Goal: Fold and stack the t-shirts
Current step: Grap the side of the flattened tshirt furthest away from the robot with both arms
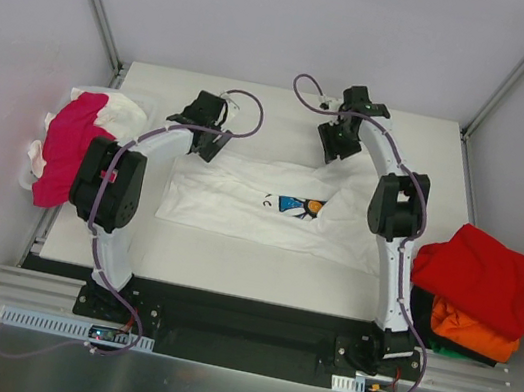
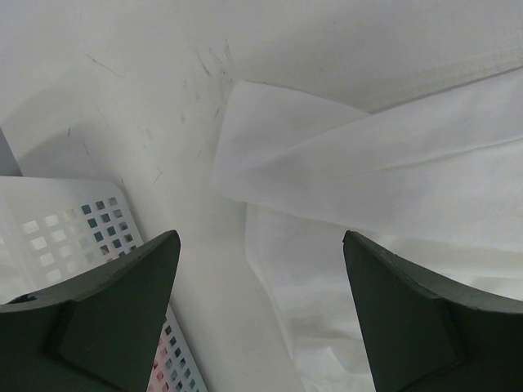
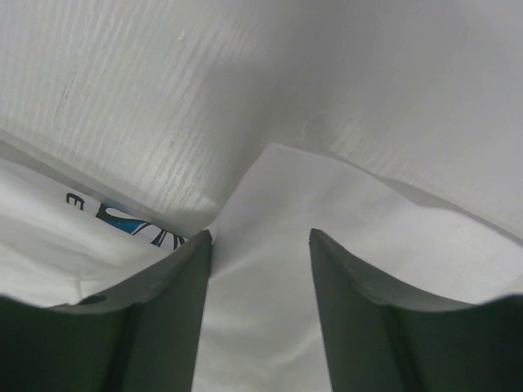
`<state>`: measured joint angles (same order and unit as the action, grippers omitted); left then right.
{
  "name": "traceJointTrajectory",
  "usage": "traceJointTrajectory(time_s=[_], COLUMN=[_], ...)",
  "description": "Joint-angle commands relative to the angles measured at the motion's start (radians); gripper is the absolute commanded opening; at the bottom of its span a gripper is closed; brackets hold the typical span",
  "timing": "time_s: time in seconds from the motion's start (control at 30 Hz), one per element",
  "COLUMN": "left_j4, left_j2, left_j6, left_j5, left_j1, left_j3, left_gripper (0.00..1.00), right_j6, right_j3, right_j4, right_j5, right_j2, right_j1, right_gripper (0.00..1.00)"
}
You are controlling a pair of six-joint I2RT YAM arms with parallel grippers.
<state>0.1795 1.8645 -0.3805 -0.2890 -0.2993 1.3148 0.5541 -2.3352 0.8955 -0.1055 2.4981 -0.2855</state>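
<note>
One pink tee (image 1: 65, 151) tops a white heap (image 1: 120, 110) (count unclear) in the basket (image 2: 65, 229) at left. Left gripper (image 1: 207, 136) gapes empty above the left end of the one spread white tee (image 1: 231, 201). Right gripper (image 1: 338, 140), half-open, straddles its right end, nothing clamped. Right: one red tee (image 1: 482, 270) over one orange tee (image 1: 472, 330), black and green layers beneath.

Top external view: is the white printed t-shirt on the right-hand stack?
No, the white printed t-shirt lies spread out, apart from the stack.
</note>
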Motion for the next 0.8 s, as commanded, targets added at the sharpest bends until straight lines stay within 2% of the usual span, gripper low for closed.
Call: traceJointTrajectory(time_s=[0.0, 0.33, 0.43, 0.47, 0.53, 0.77], left_j4=[-0.002, 0.0, 0.0, 0.0, 0.0, 0.003], left_j2=[-0.065, -0.093, -0.087, -0.084, -0.071, -0.022], left_j6=[0.003, -0.001, -0.004, -0.001, 0.0, -0.035], left_j5=[-0.012, -0.018, -0.018, -0.021, -0.019, -0.024], left_j1=[0.006, 0.008, 0.006, 0.006, 0.006, 0.008], left_j3=[-0.014, -0.037, -0.04, -0.037, -0.034, 0.033], left_gripper=[0.82, 0.82, 0.82, 0.82, 0.82, 0.81], right_j6=[0.036, 0.058, 0.059, 0.059, 0.058, 0.061], right_j3=[-0.039, 0.01, 0.016, 0.019, 0.023, 0.059], right_j4=[0.049, 0.074, 0.072, 0.069, 0.065, 0.056], right_j5=[0.026, 0.041, 0.035, 0.033, 0.032, 0.05], right_j2=[0.011, 0.018, 0.015, 0.013, 0.004, -0.041], right_j1=[-0.018, -0.021, -0.021, -0.021, -0.023, -0.038], right_gripper=[0.48, 0.36, 0.23, 0.13, 0.07, 0.01])
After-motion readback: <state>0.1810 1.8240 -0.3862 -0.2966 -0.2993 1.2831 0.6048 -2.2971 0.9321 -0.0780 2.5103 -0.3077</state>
